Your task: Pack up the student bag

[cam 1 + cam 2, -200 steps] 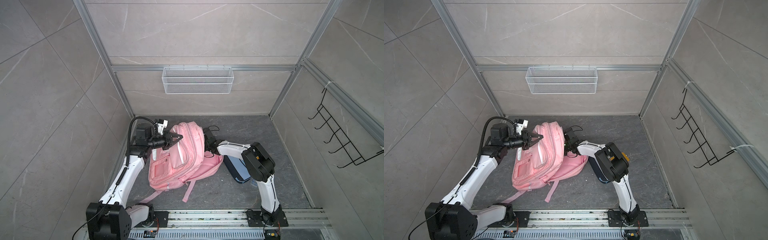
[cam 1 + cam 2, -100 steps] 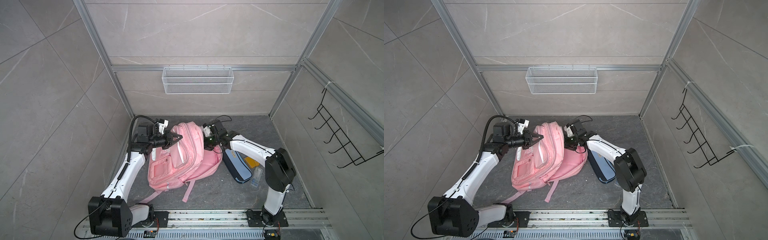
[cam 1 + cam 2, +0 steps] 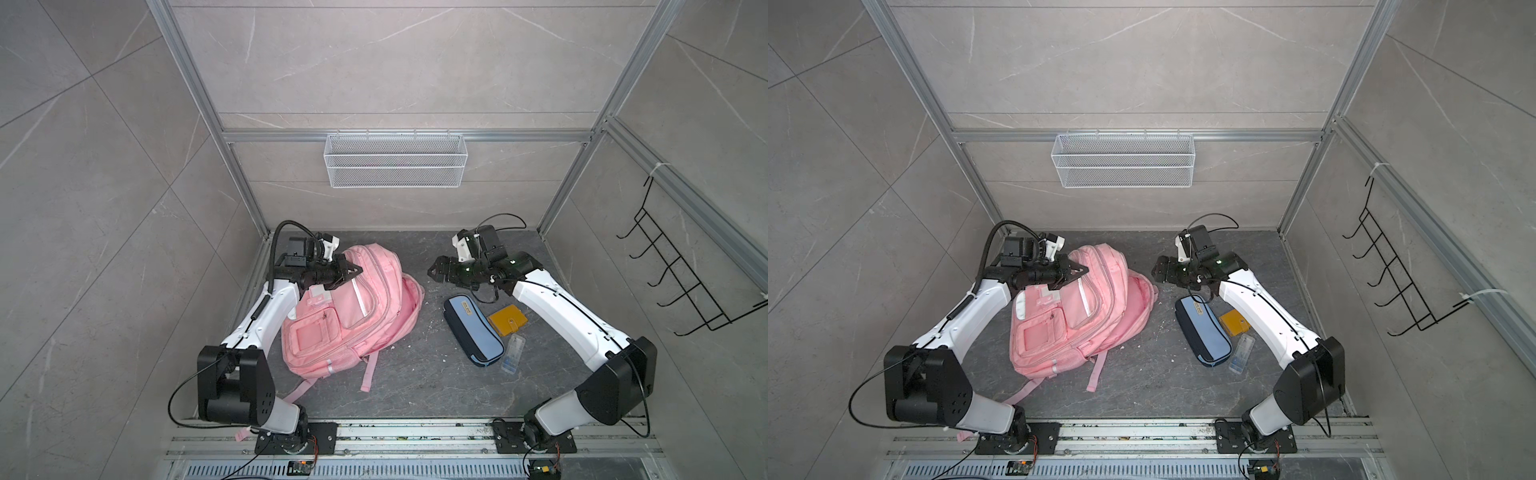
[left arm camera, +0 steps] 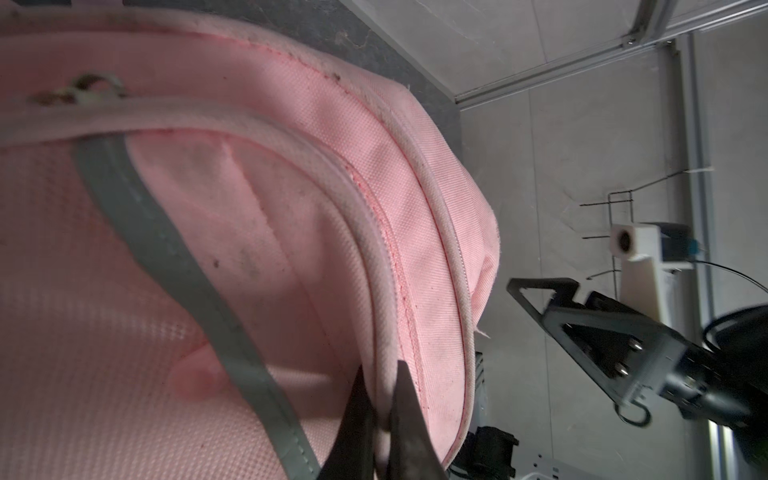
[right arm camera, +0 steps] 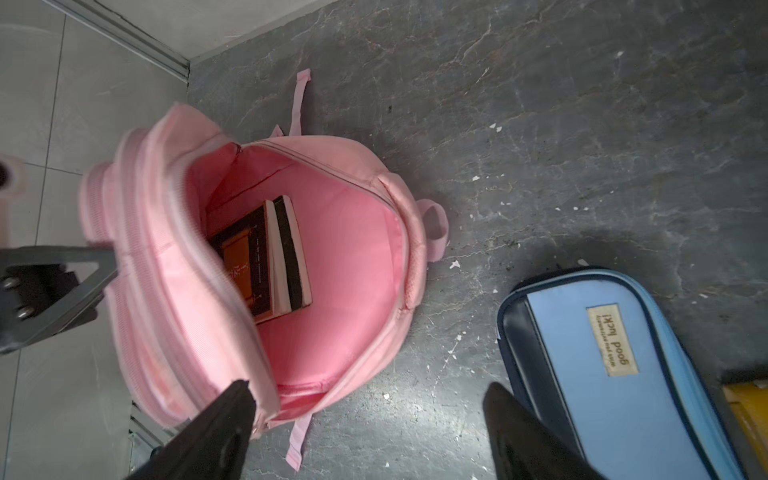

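The pink student bag (image 3: 349, 320) (image 3: 1067, 324) lies on the dark floor at the left, its main compartment gaping toward the right. My left gripper (image 3: 358, 270) (image 3: 1084, 269) (image 4: 384, 374) is shut on the piping of the bag's upper rim and holds it up. In the right wrist view the bag's pink lining (image 5: 345, 270) shows two dark books (image 5: 270, 257) lying inside. My right gripper (image 3: 432, 271) (image 3: 1156, 269) (image 5: 368, 384) hangs open and empty, above the floor between the bag's mouth and the pencil case.
A light-blue and navy pencil case (image 3: 473, 328) (image 3: 1204, 328) (image 5: 615, 365) lies right of the bag, with a yellow wallet (image 3: 508, 320) and a clear plastic box (image 3: 513, 353) beside it. A wire basket (image 3: 395, 160) hangs on the back wall, a black hook rack (image 3: 685, 282) on the right wall.
My right gripper has drawn back from the bag's mouth toward the right and its jaws have spread wide. The left gripper keeps its hold on the rim.
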You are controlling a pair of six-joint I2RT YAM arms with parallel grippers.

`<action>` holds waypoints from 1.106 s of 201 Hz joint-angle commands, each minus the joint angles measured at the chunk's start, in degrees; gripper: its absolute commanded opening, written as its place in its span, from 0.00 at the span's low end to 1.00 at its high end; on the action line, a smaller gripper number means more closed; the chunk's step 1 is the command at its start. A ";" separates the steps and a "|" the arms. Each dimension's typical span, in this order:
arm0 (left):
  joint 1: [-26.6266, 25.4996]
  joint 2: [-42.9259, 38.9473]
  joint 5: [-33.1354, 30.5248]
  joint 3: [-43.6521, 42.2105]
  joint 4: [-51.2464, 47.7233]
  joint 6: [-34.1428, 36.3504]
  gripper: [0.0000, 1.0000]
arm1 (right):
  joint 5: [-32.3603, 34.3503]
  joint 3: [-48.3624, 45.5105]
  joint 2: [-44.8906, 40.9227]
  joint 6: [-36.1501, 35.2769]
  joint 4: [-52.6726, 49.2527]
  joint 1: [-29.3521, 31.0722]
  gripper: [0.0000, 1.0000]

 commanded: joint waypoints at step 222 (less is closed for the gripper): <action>-14.29 -63.06 -31.16 -41.49 -31.18 -38.62 0.91 | -5.67 -9.45 10.16 -4.49 16.01 14.22 1.00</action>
